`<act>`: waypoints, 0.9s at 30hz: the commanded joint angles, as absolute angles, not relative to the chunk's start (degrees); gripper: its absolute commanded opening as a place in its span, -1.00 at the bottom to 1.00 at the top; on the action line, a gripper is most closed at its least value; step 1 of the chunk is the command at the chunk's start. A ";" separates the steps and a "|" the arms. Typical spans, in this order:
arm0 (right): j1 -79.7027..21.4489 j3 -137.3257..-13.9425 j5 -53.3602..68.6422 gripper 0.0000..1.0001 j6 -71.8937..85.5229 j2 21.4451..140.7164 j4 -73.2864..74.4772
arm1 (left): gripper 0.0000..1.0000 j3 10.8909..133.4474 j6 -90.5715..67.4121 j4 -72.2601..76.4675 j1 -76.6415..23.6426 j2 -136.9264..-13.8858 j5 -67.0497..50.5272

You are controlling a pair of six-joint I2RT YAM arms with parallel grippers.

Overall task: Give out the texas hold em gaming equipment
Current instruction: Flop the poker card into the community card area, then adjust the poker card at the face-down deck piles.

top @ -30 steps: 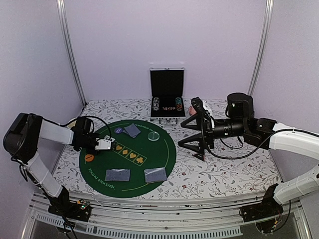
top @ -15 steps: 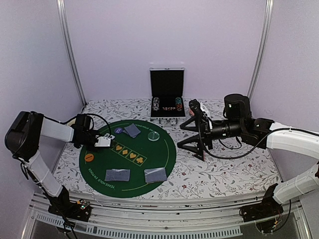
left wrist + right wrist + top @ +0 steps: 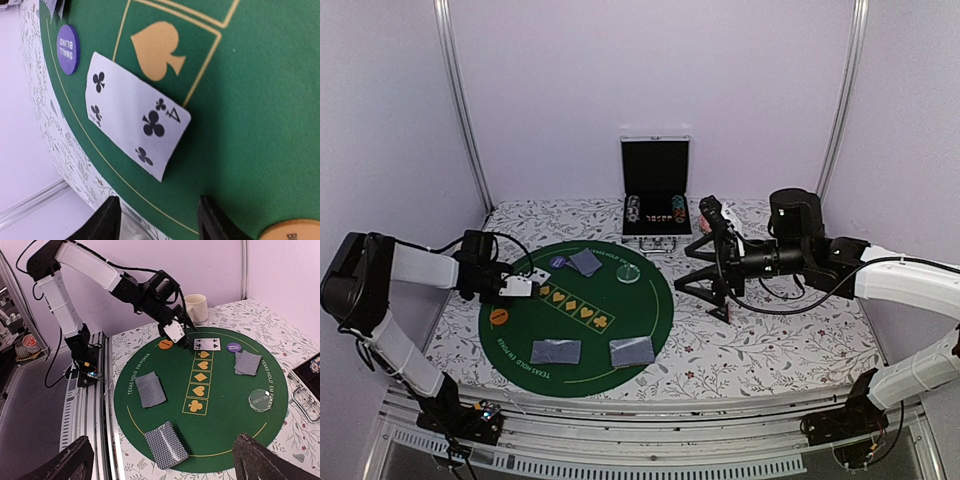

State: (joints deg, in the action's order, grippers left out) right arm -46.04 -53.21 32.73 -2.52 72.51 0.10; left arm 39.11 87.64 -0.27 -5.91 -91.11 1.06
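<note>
Case [image 3: 655, 165] open, chip rows [image 3: 656, 211] lined along its base

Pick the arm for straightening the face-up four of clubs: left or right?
Left, likely. The left end effector, open, sits right by the four of clubs at the left edge of the mat. The right end effector, also open, hangs past its right edge, the whole felt away.

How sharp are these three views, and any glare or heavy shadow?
Top external: sharp, even light, no glare on the green mat. Left wrist: four of clubs crisp, soft shadow beside it. Right wrist: mat sharp, gripper fingers blurred.
</note>
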 commanded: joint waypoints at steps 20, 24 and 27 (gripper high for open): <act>-55.18 -60.35 14.24 0.98 32.54 104.53 4.92 | 0.72 27.78 27.52 3.89 -54.45 -59.49 -6.87; -57.04 -62.66 9.53 0.99 33.55 108.27 6.45 | 0.93 27.42 27.36 3.74 -61.10 -64.58 -3.69; -58.24 -64.80 6.20 0.99 33.41 110.55 8.85 | 0.93 27.44 27.16 5.14 -61.51 -68.33 -4.73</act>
